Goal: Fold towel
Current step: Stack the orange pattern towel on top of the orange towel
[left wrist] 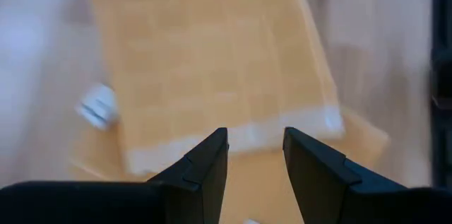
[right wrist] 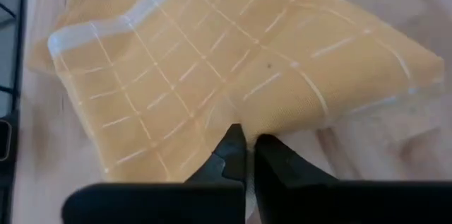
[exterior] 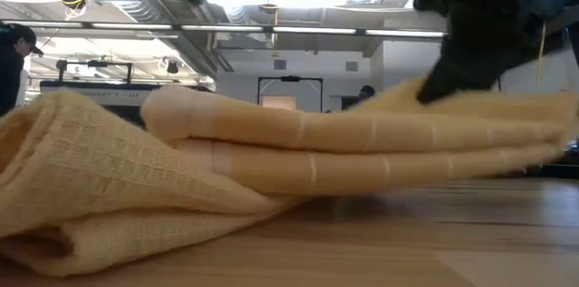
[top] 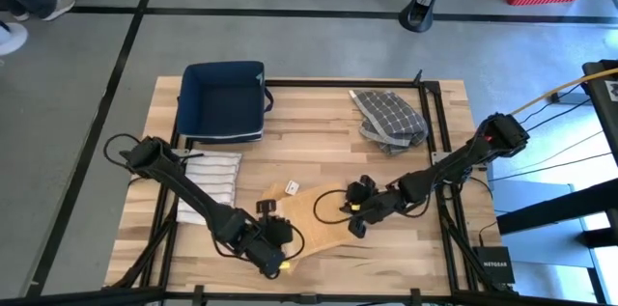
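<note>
Pinching the yellow towel (right wrist: 233, 75) edge: right claw (right wrist: 245, 155), closed on thin cloth. Towel at six o'clock on the surface (top: 328, 132). Left claw (left wrist: 256, 155) half-open, empty, at its seven o'clock corner. Risk: hem slipping, fold skewing.

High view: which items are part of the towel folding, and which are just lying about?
In use: yellow towel, right gripper shut on its edge, left gripper open near it.
Lying about: navy bin, grey checked cloth, folded white striped towel.
</note>
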Controlling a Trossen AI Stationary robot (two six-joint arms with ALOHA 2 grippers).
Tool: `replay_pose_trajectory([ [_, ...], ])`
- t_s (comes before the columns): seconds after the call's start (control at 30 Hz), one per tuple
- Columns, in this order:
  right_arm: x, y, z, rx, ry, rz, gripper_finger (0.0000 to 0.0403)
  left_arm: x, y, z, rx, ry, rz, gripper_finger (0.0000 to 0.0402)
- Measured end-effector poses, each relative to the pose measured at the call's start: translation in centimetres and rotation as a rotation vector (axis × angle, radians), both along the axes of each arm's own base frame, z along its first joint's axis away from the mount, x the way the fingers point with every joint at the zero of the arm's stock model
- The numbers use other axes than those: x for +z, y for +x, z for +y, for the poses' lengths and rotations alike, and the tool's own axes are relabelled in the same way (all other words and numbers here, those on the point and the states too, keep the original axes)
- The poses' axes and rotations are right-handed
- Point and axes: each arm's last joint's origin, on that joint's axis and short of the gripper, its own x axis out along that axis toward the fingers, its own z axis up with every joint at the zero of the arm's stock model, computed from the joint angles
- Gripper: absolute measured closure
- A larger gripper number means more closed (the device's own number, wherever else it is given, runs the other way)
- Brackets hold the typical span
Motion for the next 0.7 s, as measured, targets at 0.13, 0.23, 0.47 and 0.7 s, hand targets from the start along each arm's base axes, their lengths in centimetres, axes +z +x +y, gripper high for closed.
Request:
replay_pose_trajectory([
  [0.13, 2.0, 0.8, 0.4, 0.034, -0.075, -0.01, 0.0397, 1.3, 0.3, 1.2, 0.047, 0.117, -0.107, 0.027],
  [0.23, 2.4, 1.1, 0.4, 0.054, -0.108, -0.026, 0.0396, 1.4, 1.4, 2.7, 0.033, 0.155, -0.101, 0.027],
  [0.47, 2.4, 1.0, 0.3, 0.08, -0.172, -0.016, 0.0398, 1.1, 4.4, 8.7, 0.007, 0.093, -0.001, 0.0229],
  [0.7, 2.3, 0.9, 0.4, 0.118, -0.24, -0.015, 0.0398, 0.6, 5.7, 14.6, -0.045, 0.043, 0.048, 0.0189],
])
